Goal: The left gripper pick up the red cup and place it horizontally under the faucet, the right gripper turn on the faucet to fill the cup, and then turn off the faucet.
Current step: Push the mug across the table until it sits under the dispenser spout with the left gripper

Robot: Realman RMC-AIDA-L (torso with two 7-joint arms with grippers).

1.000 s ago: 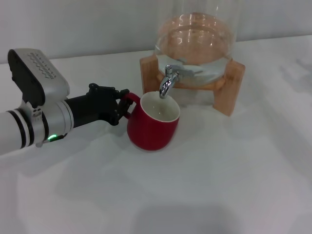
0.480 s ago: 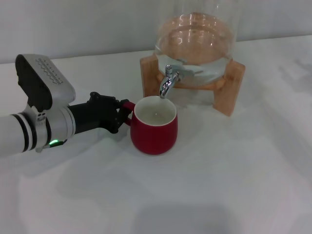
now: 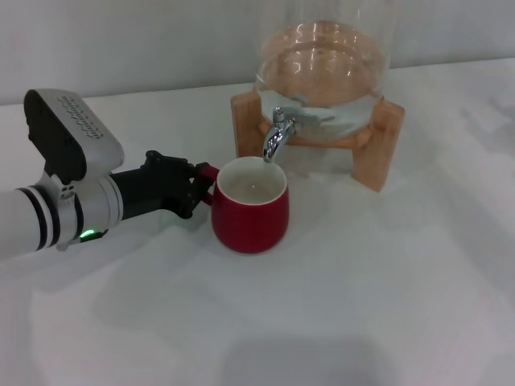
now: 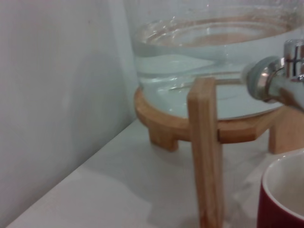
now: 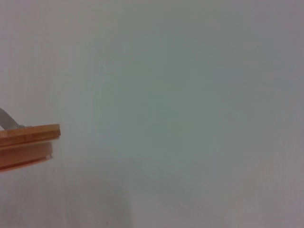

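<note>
Left tool [image 3: 195, 186] is clamped on the handle of the red cup [image 3: 250, 215], reaching in from the cup's left side. The cup stands upright on the white surface [image 3: 362, 305], mouth up, directly under the faucet [image 3: 278, 133] spout of the glass dispenser [image 3: 326, 72] on its wooden stand [image 3: 378, 141]. Right tool is out of sight.

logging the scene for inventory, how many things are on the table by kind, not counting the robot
red cup: 1
glass dispenser with chrome faucet: 1
wooden stand: 1
total: 3
The left gripper is at the cup's handle.
</note>
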